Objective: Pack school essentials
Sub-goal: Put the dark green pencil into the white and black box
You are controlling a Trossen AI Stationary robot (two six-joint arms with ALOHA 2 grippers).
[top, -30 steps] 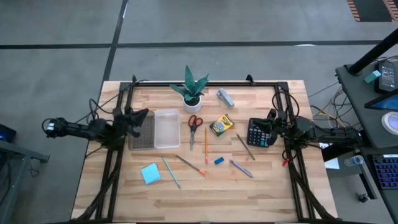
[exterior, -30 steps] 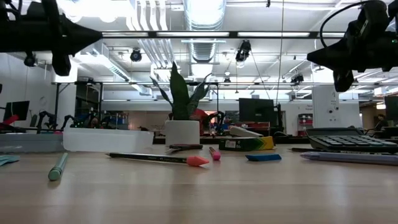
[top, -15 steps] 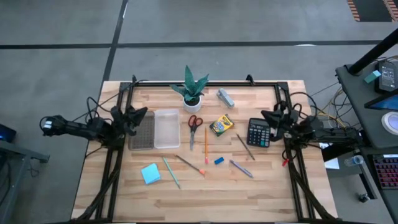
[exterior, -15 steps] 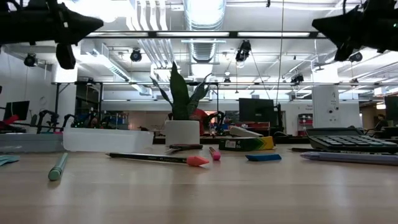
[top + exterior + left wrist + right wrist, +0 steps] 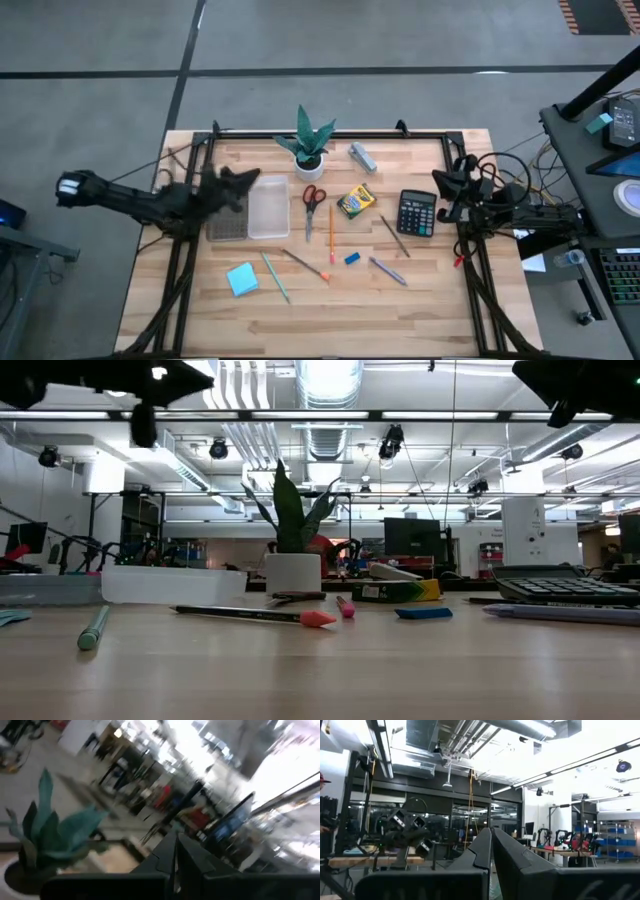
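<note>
- School essentials lie loose across the middle of the worktop in the high view, none packed: red-handled scissors (image 5: 314,196), crayon box (image 5: 355,201), blue eraser (image 5: 352,258), light-blue notepad (image 5: 242,279) toward the front-left, and pencils (image 5: 306,264) scattered between. A clear tray (image 5: 267,207) sits left of centre, with a grey mesh piece (image 5: 228,212) against its left side.
- High view, grippers: your left gripper (image 5: 240,184) hangs over the tray's left rear rim, fingers pressed together and carrying nothing. Your right gripper (image 5: 441,184) sits by the right edge just beside the calculator (image 5: 416,212), also closed and empty.
- High view, risk: I'd judge the left arm could clip the potted plant (image 5: 308,143) near the rear edge, or nudge the tray, if it swings on with fingers closed.
- Low view: the plant's white pot (image 5: 293,573) stands tall behind a pink-tipped pencil (image 5: 254,614) and the eraser (image 5: 423,613). Thin pens lie flat, so closed fingers pressing down could roll them away.
- Left wrist view: the plant (image 5: 46,835) looms close ahead of the left gripper (image 5: 176,863), whose fingers meet. That closeness is what makes a knock likely.
- Right wrist view: the right gripper (image 5: 491,851) faces only the room, fingers together, holding nothing.
</note>
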